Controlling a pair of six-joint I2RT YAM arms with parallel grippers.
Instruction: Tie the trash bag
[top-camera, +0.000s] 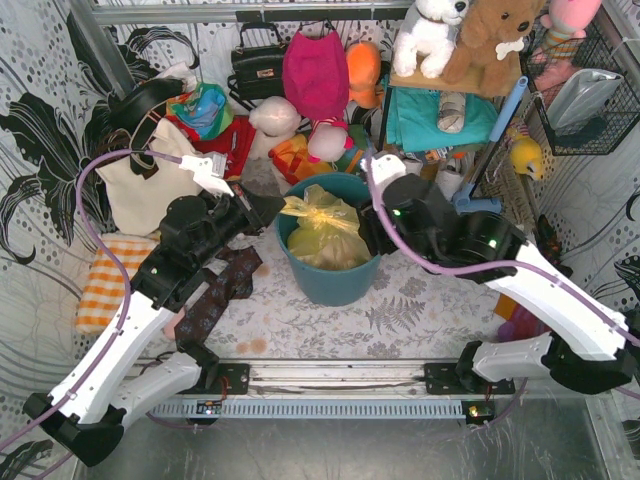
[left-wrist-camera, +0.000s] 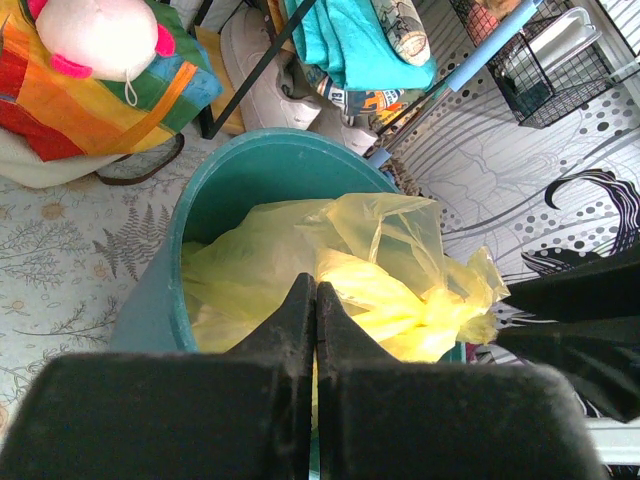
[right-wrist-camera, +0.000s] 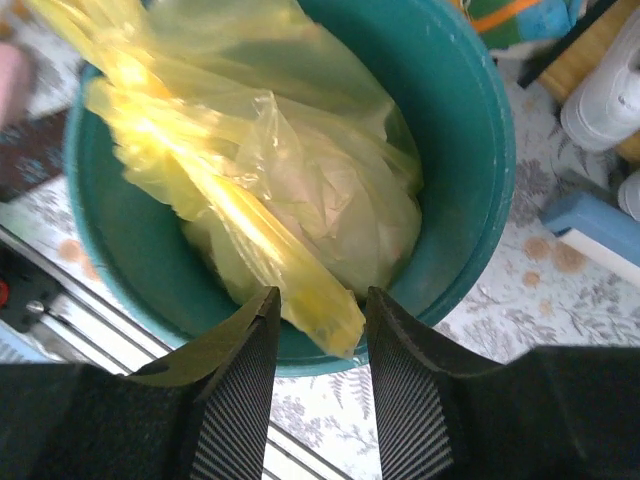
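The metal rail (top-camera: 330, 378) is seen nearest, at the table's (top-camera: 420, 310) near edge, with both arm bases bolted to it. Beyond it, a dark patterned strip of cloth (top-camera: 220, 290) is laid beside the left arm, and an orange checked cloth (top-camera: 110, 280) is spread further left.

The left gripper (left-wrist-camera: 315, 290) is clenched, finger pressed flat against finger, and is held just beside the left rim of the teal bin (top-camera: 330, 285); whether any film is pinched cannot be told. The right gripper (right-wrist-camera: 320, 296) is released, its ribbed fingers (right-wrist-camera: 240, 380) set apart at the bin's right side, and the end of a twisted yellow strip is seen lying in the gap over the rim.

The trash bag (top-camera: 322, 232) is seated inside the bin at the table's middle, its top raised above the rim. It is shown as thin, translucent, yellow-green film, heavily crinkled, with pale contents glimpsed through it. Its mouth is gathered at the top into a bunch with loose ears, and one stretched strip is drawn from that bunch toward the right gripper.

Behind the bin, a cream tote bag (top-camera: 140, 190), a black handbag (top-camera: 258, 60) and a pink bag (top-camera: 315, 70) are piled or hung. A white plush dog (top-camera: 430, 30) and a brown one (top-camera: 495, 40) are set on a shelf. Print beneath a teal cloth (left-wrist-camera: 350, 50) is too blurred to be read.
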